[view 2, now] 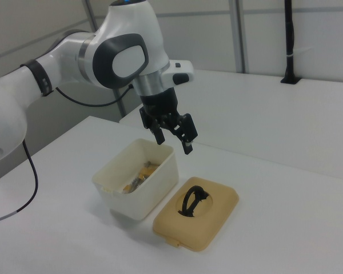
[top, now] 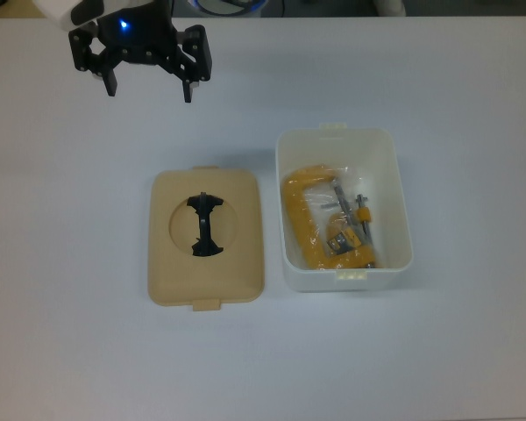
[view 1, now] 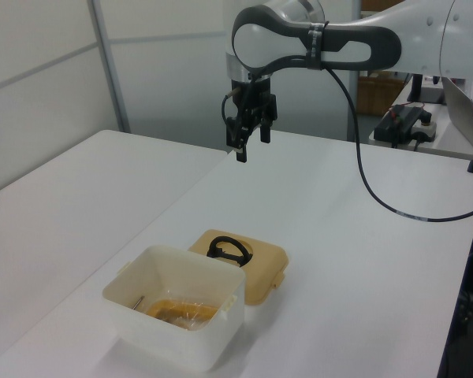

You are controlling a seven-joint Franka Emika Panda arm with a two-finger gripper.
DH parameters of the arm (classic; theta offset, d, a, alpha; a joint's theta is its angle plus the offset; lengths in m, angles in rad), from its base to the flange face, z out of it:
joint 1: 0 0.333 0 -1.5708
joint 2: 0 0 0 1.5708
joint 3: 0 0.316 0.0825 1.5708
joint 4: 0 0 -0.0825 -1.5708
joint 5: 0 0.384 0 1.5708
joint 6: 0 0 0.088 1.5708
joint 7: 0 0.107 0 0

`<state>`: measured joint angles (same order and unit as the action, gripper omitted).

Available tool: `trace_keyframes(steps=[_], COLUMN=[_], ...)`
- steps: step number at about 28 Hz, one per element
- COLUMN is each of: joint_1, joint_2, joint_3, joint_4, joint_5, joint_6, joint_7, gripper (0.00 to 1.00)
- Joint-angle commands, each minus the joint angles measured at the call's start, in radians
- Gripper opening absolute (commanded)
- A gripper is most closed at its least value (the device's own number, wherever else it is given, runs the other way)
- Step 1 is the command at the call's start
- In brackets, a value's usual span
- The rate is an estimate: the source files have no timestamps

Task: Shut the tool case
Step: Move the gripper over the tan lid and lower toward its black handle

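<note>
Overhead, the tool (top: 149, 88) hung above the bench (top: 70, 351) near the top view's upper left corner, fingers spread wide w/ nothing between them, a blue light lit on its body. It was well apart from both parts of the case. The box (top: 344, 210) sat open on the bench, right of centre in the top view, white, w/ latch tabs on its near and far short walls. Inside lay a yellow clamp (top: 302, 219) in a clear bag, plus some small metal bits too small to make out. The lid (top: 207, 238) lay flat just beside the box on the top view's left, not touching it as far as could be seen, tan, rounded corners, recess facing up w/ the black handle (top: 204, 225) across it. In the left view the box (view 1: 176, 313) was nearest the camera, lid (view 1: 252, 264) just behind it, and the tool (view 1: 251, 142) hung high above the bench further back, pointing down, at the end of the white arm (view 1: 363, 39) reaching in from the left view's right. In the right view the tool (view 2: 172, 140) was up in the air nearer the camera than the box (view 2: 137, 180), w/ the lid (view 2: 197, 220) to the right view's right of the box. A black cable (view 1: 378, 189) drooped from the arm in the left view.
</note>
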<state>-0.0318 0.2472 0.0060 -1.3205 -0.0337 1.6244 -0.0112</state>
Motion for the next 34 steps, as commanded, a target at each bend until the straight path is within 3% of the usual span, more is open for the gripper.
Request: trace_keyframes(steps=[1, 10, 17, 34], joint_1=[0.015, 0.015, 0.049, 0.067], joint_2=[-0.008, 0.029, 0.052, 0.173], joint_3=[-0.003, 0.0, 0.0, 0.0], joint_4=[-0.022, -0.026, -0.1, -0.103], joint_5=[0.015, 0.009, 0.0, -0.02], joint_6=[0.018, 0.038, 0.172, 0.252], joint_7=[0.011, 0.008, 0.016, 0.039], gripper=[1.0, 1.0, 1.0, 1.0])
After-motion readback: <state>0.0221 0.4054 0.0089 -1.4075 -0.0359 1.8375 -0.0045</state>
